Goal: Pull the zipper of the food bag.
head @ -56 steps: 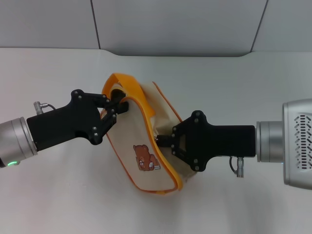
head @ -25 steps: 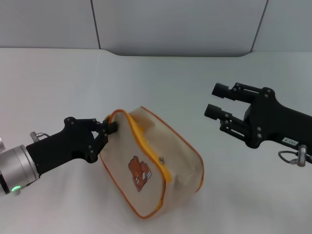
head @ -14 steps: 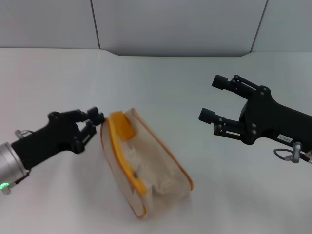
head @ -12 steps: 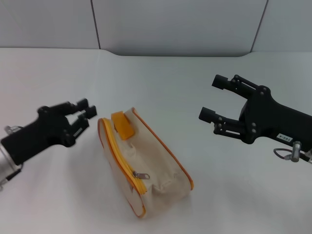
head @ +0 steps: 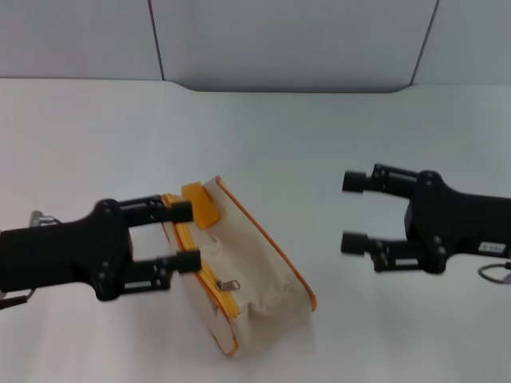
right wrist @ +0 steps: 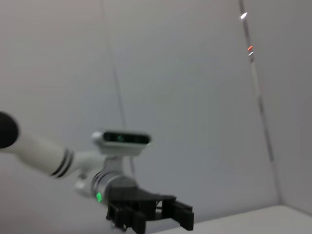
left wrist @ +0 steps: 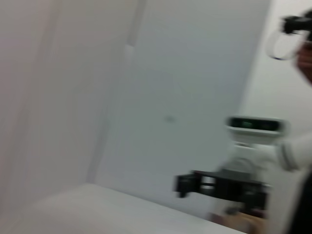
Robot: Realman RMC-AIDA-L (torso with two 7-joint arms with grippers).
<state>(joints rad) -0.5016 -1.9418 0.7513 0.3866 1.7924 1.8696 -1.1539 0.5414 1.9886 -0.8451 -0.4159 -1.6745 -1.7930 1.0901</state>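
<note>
The food bag (head: 257, 254), cream canvas with orange piping, lies on the white table (head: 263, 136) with its zipped side up. The orange-yellow zipper (head: 214, 299) runs along the bag's near-left edge, and its silver pull tab (head: 232, 284) lies flat towards the near end of the track. An orange strap stub (head: 200, 206) shows at the bag's far end. My left gripper (head: 188, 236) is open, its fingers reaching over the bag's left end. My right gripper (head: 351, 212) is open and empty, held to the right of the bag and apart from it.
A grey panelled wall (head: 287, 40) rises behind the table's far edge. The left wrist view shows the right arm's gripper (left wrist: 219, 185) far off. The right wrist view shows the left arm's gripper (right wrist: 146, 212) far off.
Both grippers let go of the bag, and it dropped and rolled zipper side up. Since half a second ago my left gripper swung right over the bag's left end and my right gripper moved nearer to me.
</note>
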